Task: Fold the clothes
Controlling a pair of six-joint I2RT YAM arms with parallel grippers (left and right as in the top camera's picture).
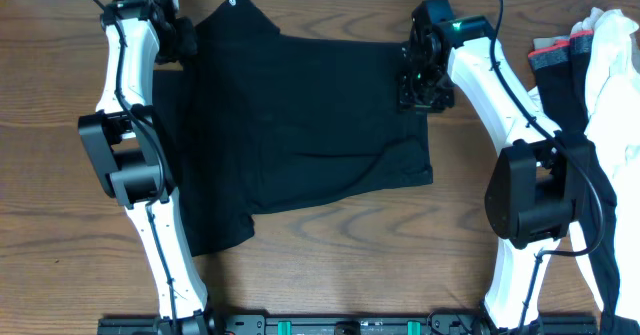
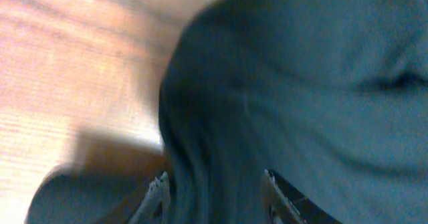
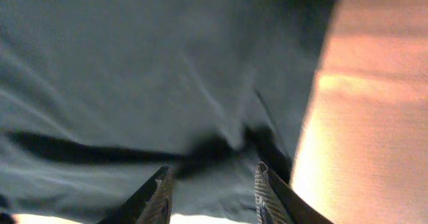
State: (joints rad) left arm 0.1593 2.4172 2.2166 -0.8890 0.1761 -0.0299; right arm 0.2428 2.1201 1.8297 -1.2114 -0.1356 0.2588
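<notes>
From above, the black T-shirt (image 1: 300, 125) lies on the wooden surface (image 1: 340, 265) between the two arms. It is partly folded, and one flap reaches toward the near edge on the left side. The left pincer (image 1: 185, 37) is at the far left corner of the shirt. The right pincer (image 1: 420, 85) is at its far right edge. Far to the right, apart from the shirt, lie a black garment with a grey-and-red band (image 1: 560, 60) and a white cloth (image 1: 615, 65).

In the left wrist view, the fingers (image 2: 157, 197) stand apart, released, and the dark fabric lies under and between them. Bare wood shows at the left.

In the right wrist view, the fingers (image 3: 160, 194) also stand apart, released, just above the wrinkled fabric. Bare wood shows at the right.
</notes>
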